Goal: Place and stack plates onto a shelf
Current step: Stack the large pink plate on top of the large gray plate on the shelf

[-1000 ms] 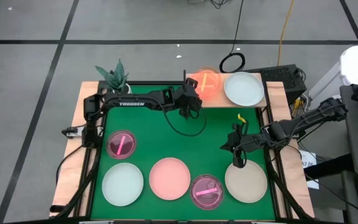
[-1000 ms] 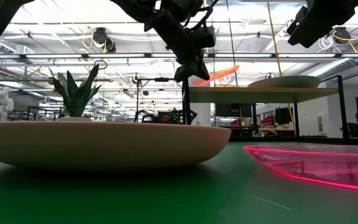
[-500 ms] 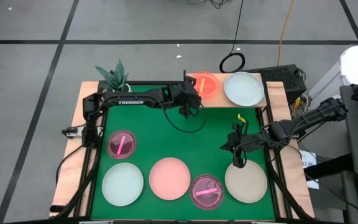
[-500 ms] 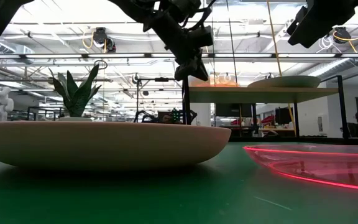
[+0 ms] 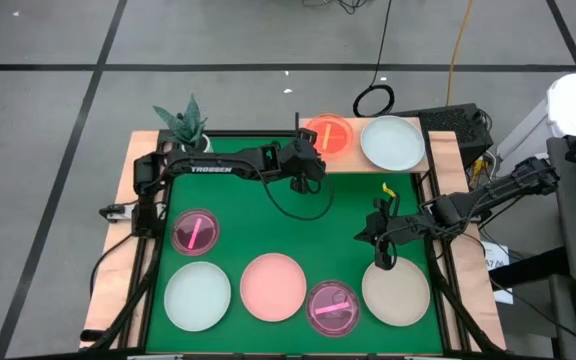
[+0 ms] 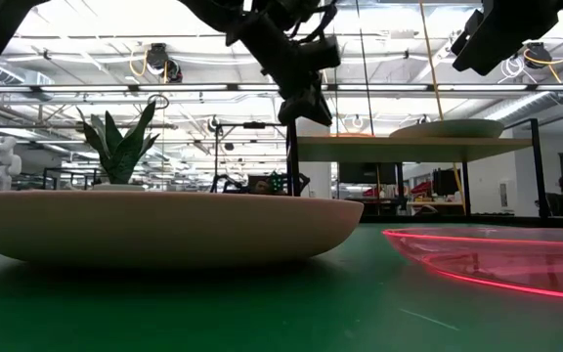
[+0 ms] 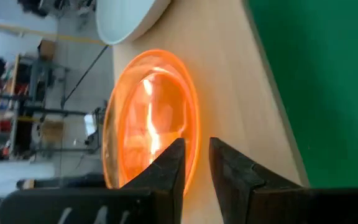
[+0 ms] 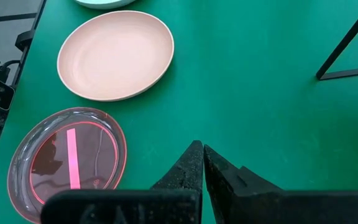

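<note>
On the light-wood shelf (image 5: 356, 160) at the table's far edge lie a see-through orange plate (image 5: 328, 135) and a pale blue-green plate (image 5: 392, 142). My left gripper (image 5: 310, 160) reaches to the orange plate's near-left rim (image 7: 194, 134), its fingers a narrow gap apart, with the rim between them. My right gripper (image 5: 383, 262) hangs shut above the green table, just beyond the beige plate (image 5: 396, 290). Two magenta plates (image 5: 195, 231) (image 5: 333, 307), a pink plate (image 5: 273, 287) and a second blue-green plate (image 5: 197, 295) rest flat on the table. My left gripper has the orange plate's rim (image 7: 196, 163) between its fingers, slanting down from the table's left side. I cannot tell whether either finger (image 7: 176, 165) touches it. The plate lies flat on the shelf board (image 7: 241, 93).
A potted plant (image 5: 183, 122) stands at the far left corner. The shelf's dark legs (image 6: 291, 166) stand on the green top. Wooden strips (image 5: 118, 230) flank the table. Green surface shows between the shelf and the near row of plates.
The orange plate, held tilted above the shelf's left end a second ago, has come down and now lies flat on the board. My left gripper has stayed at its rim, rising slightly in the last half second. The right arm has kept still.
</note>
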Tool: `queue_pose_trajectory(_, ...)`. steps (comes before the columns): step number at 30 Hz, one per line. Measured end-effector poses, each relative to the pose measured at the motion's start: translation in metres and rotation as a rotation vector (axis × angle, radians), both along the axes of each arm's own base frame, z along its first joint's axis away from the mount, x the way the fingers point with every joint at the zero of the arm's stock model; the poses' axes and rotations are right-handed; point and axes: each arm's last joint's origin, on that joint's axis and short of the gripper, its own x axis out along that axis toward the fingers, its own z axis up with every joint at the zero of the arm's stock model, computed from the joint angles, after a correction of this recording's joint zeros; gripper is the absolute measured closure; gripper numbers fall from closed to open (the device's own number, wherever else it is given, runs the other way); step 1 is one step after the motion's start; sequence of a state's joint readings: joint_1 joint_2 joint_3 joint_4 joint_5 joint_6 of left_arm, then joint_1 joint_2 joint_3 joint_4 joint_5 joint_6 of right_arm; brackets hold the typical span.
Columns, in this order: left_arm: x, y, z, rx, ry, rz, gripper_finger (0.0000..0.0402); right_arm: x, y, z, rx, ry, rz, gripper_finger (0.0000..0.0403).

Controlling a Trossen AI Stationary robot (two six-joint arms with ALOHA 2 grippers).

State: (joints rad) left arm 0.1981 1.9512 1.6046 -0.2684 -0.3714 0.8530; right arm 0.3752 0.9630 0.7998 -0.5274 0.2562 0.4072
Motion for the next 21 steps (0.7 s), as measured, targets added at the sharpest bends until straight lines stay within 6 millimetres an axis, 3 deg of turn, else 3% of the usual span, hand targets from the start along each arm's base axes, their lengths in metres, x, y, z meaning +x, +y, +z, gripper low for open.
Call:
queue_pose_trajectory(7, -0.022, -0.044, 0.034, -0.022, -0.01, 0.062, 0.0323, 0.004, 0.002, 0.004, 0.023, -0.056, -0.001, 0.0403)
queue_pose_trajectory(11, -0.053, -0.076, 0.053, -0.18, 0.07, 0.014, 0.0323, 0.022, 0.01, 0.003, 0.072, -0.123, 0.049, 0.0403)
queue_pose_trajectory(15, -0.084, -0.1, 0.069, -0.363, 0.111, 0.027, 0.0323, 0.041, 0.019, -0.013, 0.068, -0.084, 0.11, 0.0403)
queue_pose_trajectory(21, -0.114, -0.129, 0.076, -0.43, 0.138, 0.007, 0.0323, 0.078, 0.032, -0.028, 0.016, -0.052, 0.236, 0.0397)
